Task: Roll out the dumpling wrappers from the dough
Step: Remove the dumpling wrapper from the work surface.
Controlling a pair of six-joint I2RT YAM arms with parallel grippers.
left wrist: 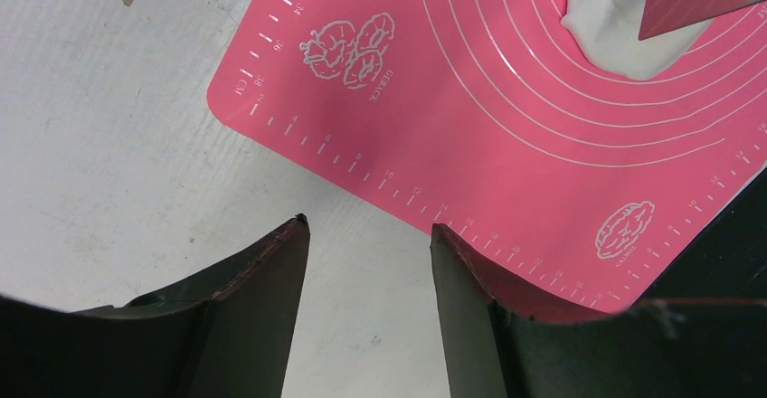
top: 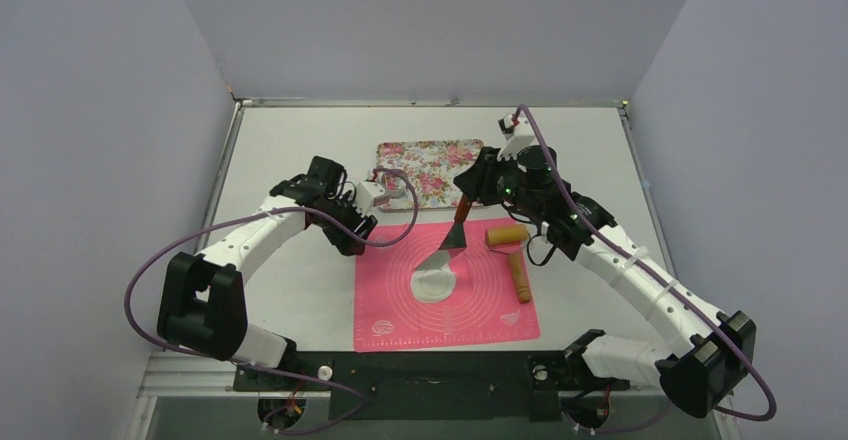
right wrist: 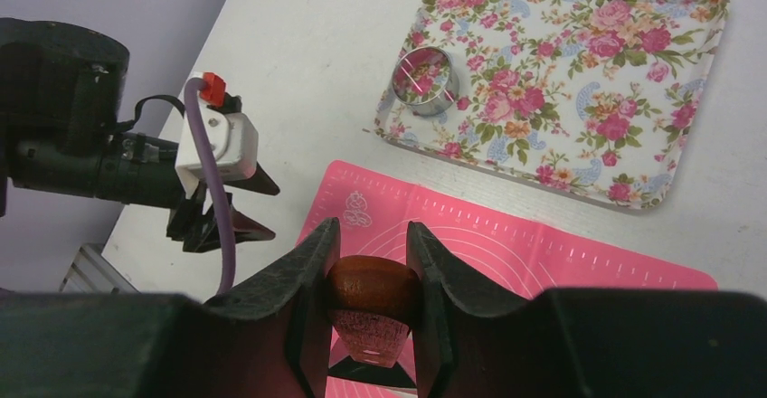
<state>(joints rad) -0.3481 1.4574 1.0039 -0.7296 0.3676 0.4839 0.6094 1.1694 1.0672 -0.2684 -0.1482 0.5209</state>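
Right end effector (right wrist: 372, 240): closed narrow on the wooden handle of the metal spatula (top: 450, 245). The handle sits between both fingers, blade pointing down toward the mat.
Spatula placement: the blade slopes down to the far edge of the dough (top: 434, 283) and the tip touches it. Judged purpose: to lift or free the dough from the mat. Whether the tip is under the dough or on top cannot be told.
Dough location: near the middle of the pink silicone mat (top: 480, 310), inside its printed circles. It is a roundish white piece that looks thick, not yet a thin sheet.
Left end effector (left wrist: 367, 223): fingers wide apart and holding nothing, above the bare surface (top: 305, 300) just off the mat's left edge. Judged role: parked clear of the spatula work.
Wooden pastry roller (top: 507, 235): lies on the right part of the mat, near the dough but apart from it, handle pointing toward the arm bases. No end effector holds it.
Floral tray (right wrist: 579, 72): on the surface beyond the mat's far edge.
Ring cutter (right wrist: 428, 80): stands upright in the tray's left near corner.
Obstructions: the right arm reaches over the roller. The spatula would have to be set down before that arm could take it.
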